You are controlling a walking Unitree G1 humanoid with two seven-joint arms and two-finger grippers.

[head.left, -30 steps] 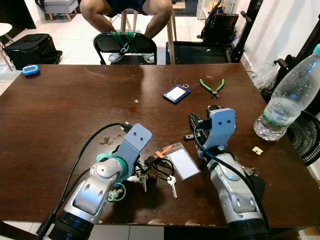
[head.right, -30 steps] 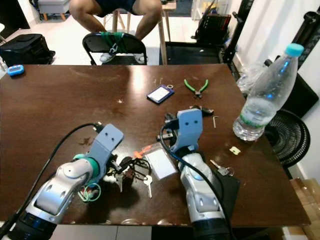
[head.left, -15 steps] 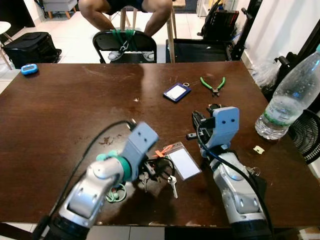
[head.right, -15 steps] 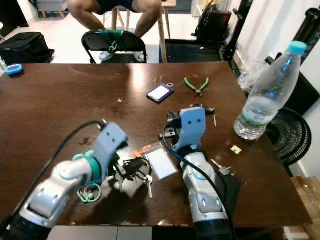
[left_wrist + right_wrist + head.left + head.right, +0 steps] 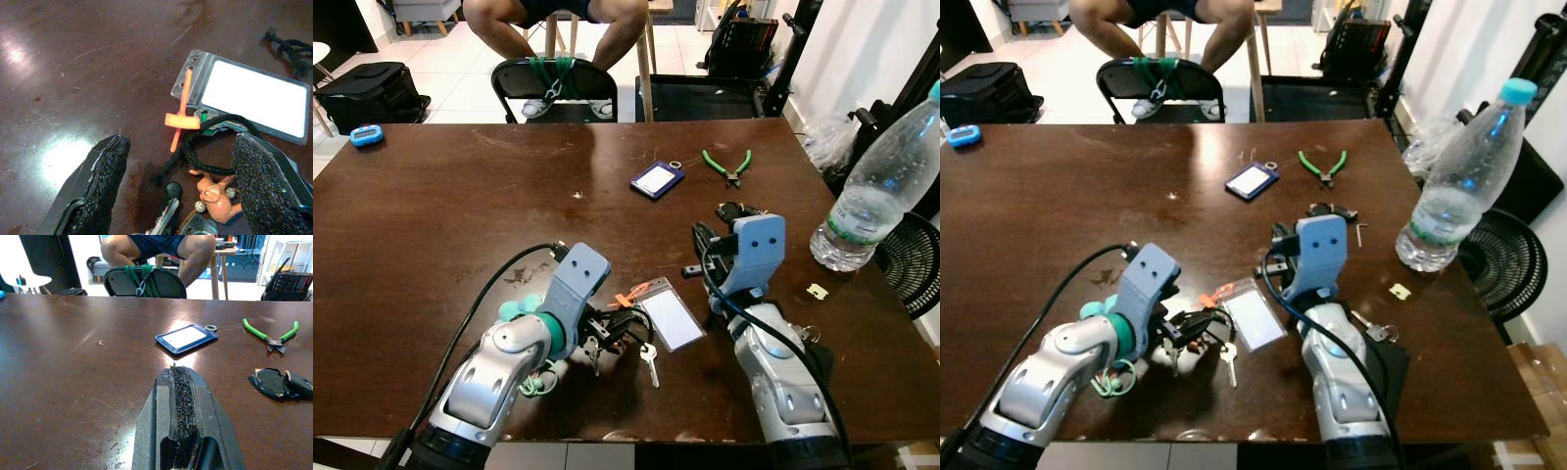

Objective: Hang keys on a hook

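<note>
The two head views look forward and down over the brown table (image 5: 431, 215) from its near edge, sharing nearly the same scene, offset sideways. The left wrist view sits very near the tabletop, looking down at the clear badge holder (image 5: 249, 95). The right wrist view faces low across the table toward the blue card holder (image 5: 187, 338), which the head views share.

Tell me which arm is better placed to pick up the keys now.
Left, I'd judge. The left gripper is open right at the bunch of keys, its fingers either side of the black cord. The right gripper is shut and points away across the table.
</note>
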